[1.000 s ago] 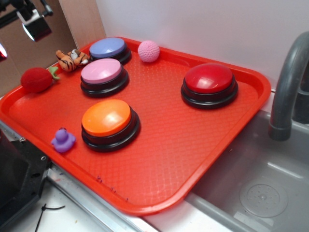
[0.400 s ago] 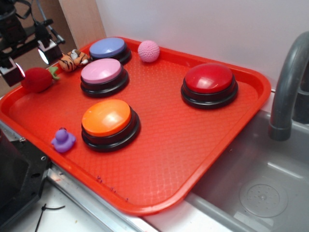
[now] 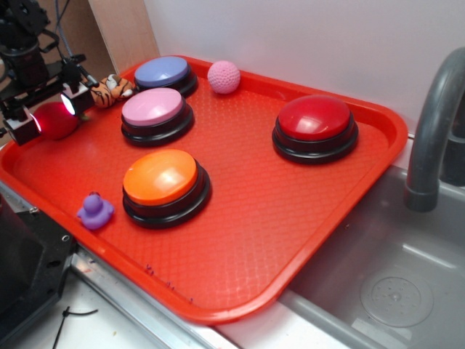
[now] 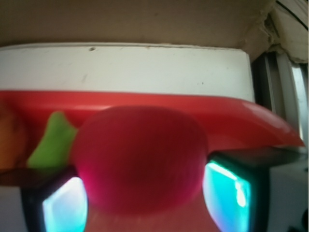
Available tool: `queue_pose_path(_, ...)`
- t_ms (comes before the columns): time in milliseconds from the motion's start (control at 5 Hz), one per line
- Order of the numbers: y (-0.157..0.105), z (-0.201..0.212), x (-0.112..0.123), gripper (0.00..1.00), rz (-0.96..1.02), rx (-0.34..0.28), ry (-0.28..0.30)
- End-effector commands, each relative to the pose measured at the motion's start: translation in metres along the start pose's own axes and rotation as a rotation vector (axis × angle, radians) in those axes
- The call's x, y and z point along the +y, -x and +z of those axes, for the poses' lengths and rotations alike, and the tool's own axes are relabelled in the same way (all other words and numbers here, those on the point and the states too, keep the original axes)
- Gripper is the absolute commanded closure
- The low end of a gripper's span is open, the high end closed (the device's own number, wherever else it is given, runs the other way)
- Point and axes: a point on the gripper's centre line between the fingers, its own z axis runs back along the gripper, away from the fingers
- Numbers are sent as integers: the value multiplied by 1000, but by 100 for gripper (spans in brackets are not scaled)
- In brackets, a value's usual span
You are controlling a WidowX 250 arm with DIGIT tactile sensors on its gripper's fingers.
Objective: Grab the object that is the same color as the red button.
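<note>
The object, a small fuzzy red plush ball (image 3: 52, 121), lies at the far left edge of the red tray (image 3: 254, 218). My gripper (image 3: 48, 115) has come down around it and is open, one lit pad on each side. In the wrist view the red ball (image 4: 140, 154) fills the gap between the glowing pads (image 4: 65, 208), and its green leaf (image 4: 50, 140) points left. I cannot tell whether the pads touch it. The red button (image 3: 314, 120), a glossy dome on a black base, sits at the tray's right side, far from the gripper.
On the tray are an orange button (image 3: 161, 178), a pink button (image 3: 152, 109), a lavender button (image 3: 163, 71), a tiger plush (image 3: 112, 89) just beside the gripper, a pink crocheted ball (image 3: 224, 76) and a purple duck (image 3: 94, 211). A sink (image 3: 392, 291) and a grey faucet (image 3: 432, 131) are on the right.
The gripper has come down from the upper left and now straddles the red plush ball. The ball and the other things have not moved.
</note>
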Motion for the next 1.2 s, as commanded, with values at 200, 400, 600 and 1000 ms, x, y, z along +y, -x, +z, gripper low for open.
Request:
queue_pose_path(200,-1,-6,0,100,-36,-129,-22)
queue_pose_path(400,-2,-4,0,100,-40,-122,-8)
queue_pose_path(600,0,0,-2,100,-72,-112,-2)
queue_pose_path(1000,11,27,-13,100,-333,-70,25)
